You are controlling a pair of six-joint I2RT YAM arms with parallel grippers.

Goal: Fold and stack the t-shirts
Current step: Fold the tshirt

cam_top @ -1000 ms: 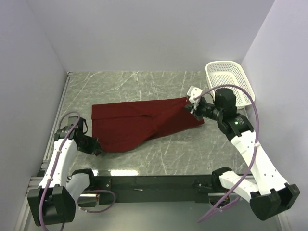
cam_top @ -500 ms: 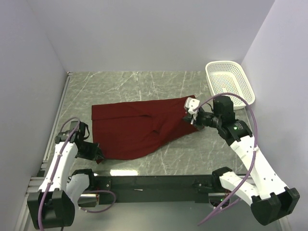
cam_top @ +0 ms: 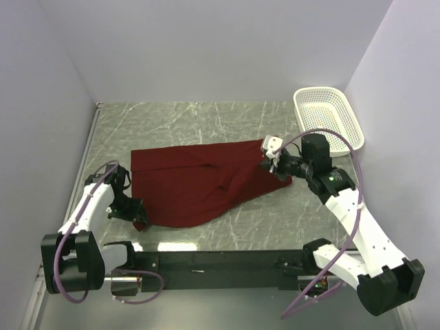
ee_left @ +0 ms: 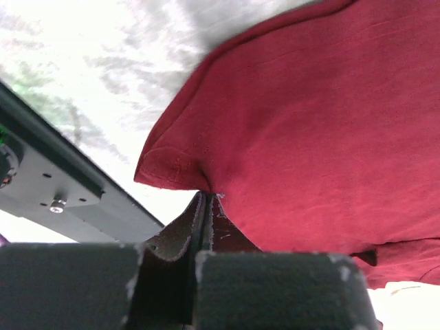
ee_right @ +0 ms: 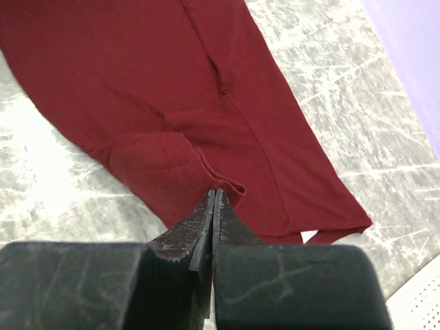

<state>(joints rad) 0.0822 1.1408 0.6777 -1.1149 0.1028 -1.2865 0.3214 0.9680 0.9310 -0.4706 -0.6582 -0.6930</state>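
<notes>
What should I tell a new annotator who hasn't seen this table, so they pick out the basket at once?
Start at the grey marbled table and follow it to its far right corner. The basket sits there: white perforated plastic, oblong with rounded corners. It is the only container, unlike the flat dark red t-shirt spread mid-table.

You have soft, even light from above, with faint shadows. In your left wrist view the table [ee_left: 62,41] beyond the jaws burns out white; the t-shirt [ee_left: 309,124] is sharp, the foreground behind the jaws blurred.
</notes>
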